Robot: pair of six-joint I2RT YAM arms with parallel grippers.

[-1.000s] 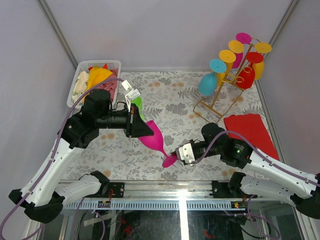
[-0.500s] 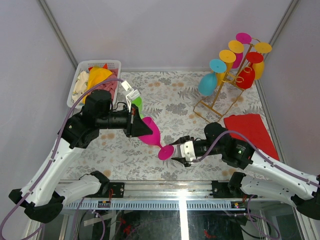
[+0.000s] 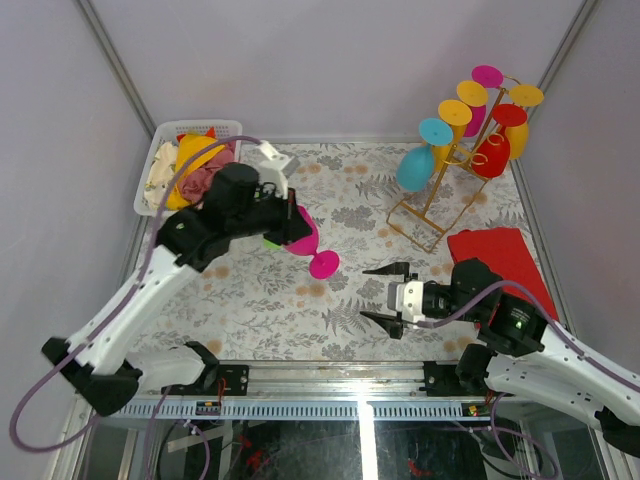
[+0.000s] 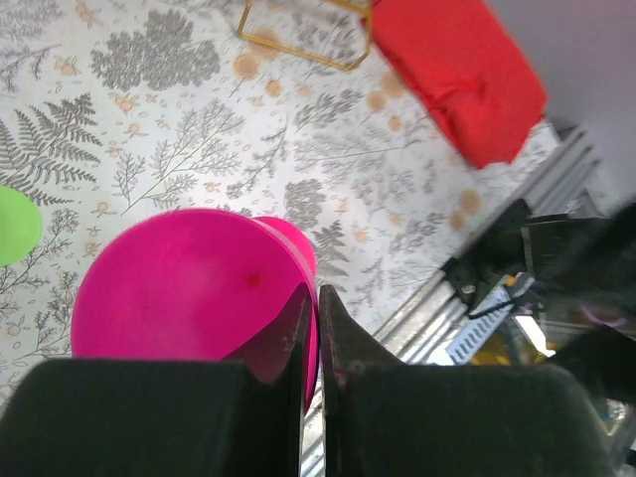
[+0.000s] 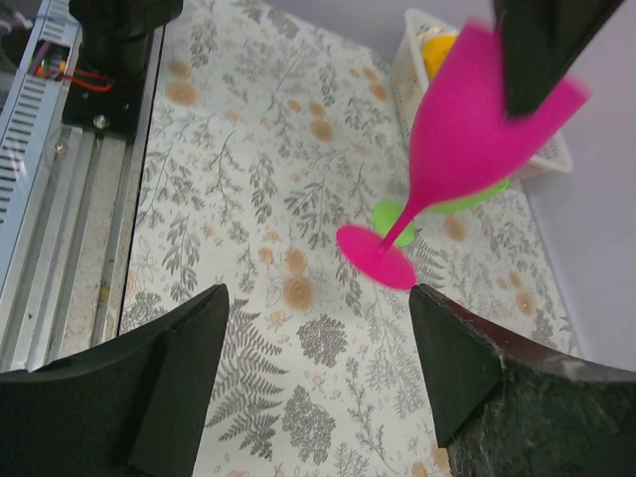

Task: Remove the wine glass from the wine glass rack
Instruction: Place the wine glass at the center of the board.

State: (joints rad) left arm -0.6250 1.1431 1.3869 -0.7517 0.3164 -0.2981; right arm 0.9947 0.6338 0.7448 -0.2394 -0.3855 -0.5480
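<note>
1. My left gripper [image 4: 318, 298] pinches only the rim of the pink wine glass [image 3: 322, 263], held mid-air left of centre, far from the wine glass rack [image 3: 440, 180]. It might slip.
2. My right gripper [image 3: 385, 295] gapes empty at the near right, so it can't catch the glass.

The wine glass [image 5: 462, 129] is magenta, the table [image 3: 350, 190] fern-patterned.

The left gripper [image 4: 310, 298] had its two dark fingers pinched on the rim of the magenta wine glass [image 4: 189, 283], whose bowl filled the lower left over the fern-printed tablecloth [image 4: 179, 159]. A green disc [image 4: 14, 225] showed at the left edge. Farther off, the wine glass rack [image 4: 298, 48] base lay near a red cloth [image 4: 457, 75], with a metal rail [image 4: 477, 318] at lower right.
</note>
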